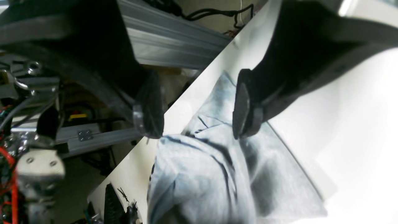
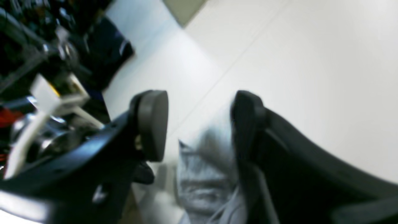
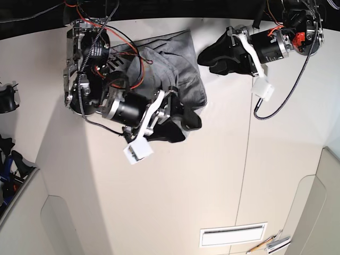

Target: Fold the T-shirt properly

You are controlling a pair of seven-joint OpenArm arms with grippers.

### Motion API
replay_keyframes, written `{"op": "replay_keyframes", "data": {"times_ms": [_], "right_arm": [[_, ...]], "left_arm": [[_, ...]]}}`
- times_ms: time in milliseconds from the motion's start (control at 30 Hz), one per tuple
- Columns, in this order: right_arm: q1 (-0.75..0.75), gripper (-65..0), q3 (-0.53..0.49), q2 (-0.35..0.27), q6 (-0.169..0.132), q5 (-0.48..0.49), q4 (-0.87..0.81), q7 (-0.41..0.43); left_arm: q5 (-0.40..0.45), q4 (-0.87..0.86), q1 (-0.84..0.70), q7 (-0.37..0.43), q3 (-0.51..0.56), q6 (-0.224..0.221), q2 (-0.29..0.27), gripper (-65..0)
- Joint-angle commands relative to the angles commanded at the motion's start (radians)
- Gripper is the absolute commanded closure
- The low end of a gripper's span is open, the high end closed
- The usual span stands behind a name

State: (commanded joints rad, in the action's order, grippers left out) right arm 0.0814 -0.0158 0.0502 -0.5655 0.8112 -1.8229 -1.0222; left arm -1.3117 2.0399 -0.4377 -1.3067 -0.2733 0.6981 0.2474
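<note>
Grey heathered cotton, the short-sleeved T-shirt [image 3: 170, 69] lies bunched and creased at the far edge of the white table [image 3: 212, 175], partly under the right arm, with a strip of black lettering just showing near that arm's body. It looks gathered rather than spread, so my guess is the folding has hardly begun and both arms are placed to take hold of an edge. The right gripper [image 3: 187, 123] sits at the shirt's near hem with its fingers parted and nothing between them; its wrist view confirms this, showing two round black pads [image 2: 152, 124] apart with grey cloth [image 2: 202, 174] lying below the gap, though blur hides whether a pad touches the fabric. The left gripper [image 3: 212, 59] hovers beside the shirt's other side, fingers likewise spread and empty. Only the left wrist view shows the wrinkles and dark seam lines of the cloth [image 1: 211, 174] closely, and the table's edge right beside it; the base view alone shows both arms together.
</note>
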Motion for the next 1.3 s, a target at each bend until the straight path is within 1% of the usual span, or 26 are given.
{"op": "replay_keyframes", "data": {"times_ms": [67,133,167,267,333,400,500,533,567,633,700,800,900,1000,1133,1233,1300], "right_arm": [[-0.01,-33.6,0.003,-0.008,-0.008,0.008,0.0,-0.002],[-0.013,-33.6,0.001,-0.012,-0.02,0.054,0.0,-0.018],[-0.012,-33.6,0.001,-0.011,-0.025,0.062,0.0,-0.022],[-0.012,-33.6,0.002,-0.018,-0.025,0.06,0.0,-0.029],[-0.01,-33.5,0.021,-0.034,-0.025,0.06,0.0,-0.055],[-0.011,-33.4,0.066,-0.059,-0.024,0.067,-0.005,-0.105],[-0.021,-33.4,0.164,-0.121,-0.026,0.15,-0.006,-0.184],[-0.035,-33.4,0.19,-0.148,-0.034,0.165,-0.006,-0.188],[-0.056,-33.4,0.204,-0.173,-0.035,0.174,-0.006,-0.187],[-0.1,-33.4,0.211,-0.209,-0.038,0.184,-0.006,-0.188],[-0.141,-33.4,0.211,-0.219,-0.041,0.195,-0.006,-0.187],[-0.19,-33.4,0.206,-0.214,-0.042,0.2,-0.006,-0.186],[-0.229,-33.4,0.185,-0.193,-0.052,0.203,-0.006,-0.174],[-0.241,-33.4,0.133,-0.152,-0.052,0.198,-0.006,-0.158],[-0.24,-33.4,0.008,-0.101,-0.051,0.155,-0.006,-0.132],[-0.24,-33.4,-0.098,-0.099,-0.051,0.153,-0.006,-0.126],[-0.237,-33.4,-0.127,-0.093,-0.051,0.15,-0.006,-0.118]], "left_arm": [[0.0,0.0,0.0,0.002,0.0,0.0,0.0,-38.7],[-0.001,0.0,0.0,0.002,0.0,0.0,0.0,-38.7],[-0.001,0.0,0.0,0.002,0.0,0.0,0.0,-38.7],[0.0,0.0,0.0,0.002,0.0,0.0,0.006,-38.7],[0.0,0.0,0.0,0.001,0.0,0.0,0.019,-38.7],[0.001,0.0,0.0,0.0,0.0,0.0,0.036,-38.7],[0.0,0.0,0.0,0.001,0.0,0.0,0.05,-38.7],[0.001,0.0,0.0,0.002,0.0,0.0,0.05,-38.7],[0.0,0.0,0.0,0.002,0.0,0.0,0.05,-38.7],[0.0,0.0,0.008,0.013,0.0,0.0,0.049,-38.7],[0.001,0.0,0.026,0.031,0.0,0.0,0.049,-38.7],[0.001,0.0,0.065,0.043,0.0,0.0,0.049,-38.7],[0.002,-0.004,0.095,0.047,0.0,0.0,0.049,-38.7],[0.005,-0.029,0.106,0.047,0.0,0.0,0.049,-38.7],[0.004,-0.078,0.105,0.05,0.0,0.0,0.049,-38.7],[0.004,-0.092,0.105,0.05,0.0,0.0,0.049,-38.7],[0.004,-0.092,0.105,0.05,0.0,0.0,0.05,-38.7]]}}
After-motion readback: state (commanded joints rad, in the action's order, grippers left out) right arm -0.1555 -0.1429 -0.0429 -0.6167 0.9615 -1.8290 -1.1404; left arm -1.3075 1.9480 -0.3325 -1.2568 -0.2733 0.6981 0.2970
